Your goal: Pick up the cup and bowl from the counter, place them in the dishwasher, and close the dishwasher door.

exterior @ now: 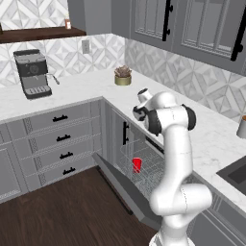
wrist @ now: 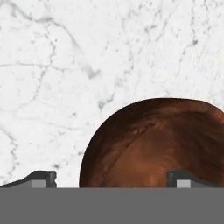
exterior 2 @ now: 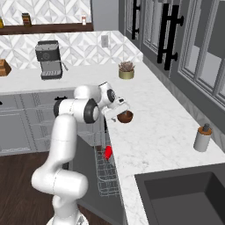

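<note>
Halfway through: the red cup already sits in the dishwasher's wire rack behind the lowered dishwasher door. The brown bowl remains on the marble worktop near its front edge, with the gripper poised directly over it. The hand view shows what the base views cannot: the fingers spread wide, one at seven o'clock on bare stone, the other over the bowl at five o'clock, nothing pinched. Bowl loading and door closing remain.
</note>
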